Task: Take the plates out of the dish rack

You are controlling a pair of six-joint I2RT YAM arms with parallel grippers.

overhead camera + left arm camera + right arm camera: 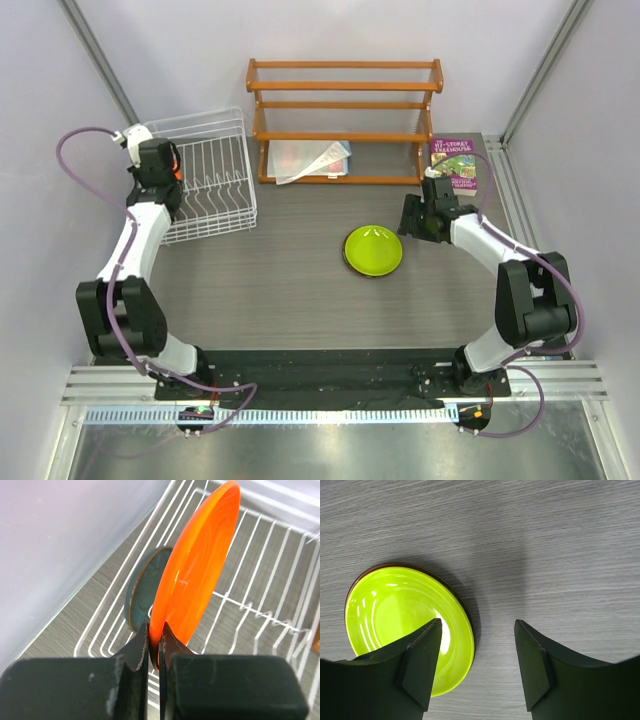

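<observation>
**Orange plate gripped in the rack**

The left gripper (155,630) is clamped on the rim of the orange plate (195,570), which stands on edge in the dish rack (215,185) at the far left corner of the table (280,290). A teal plate (142,590) stands just behind it. The right gripper (477,625) hovers with its jaws apart and empty beside the lime green plate (395,615), which lies flat near the table's middle, towards its right edge, with a dark rim showing beneath it.
</observation>
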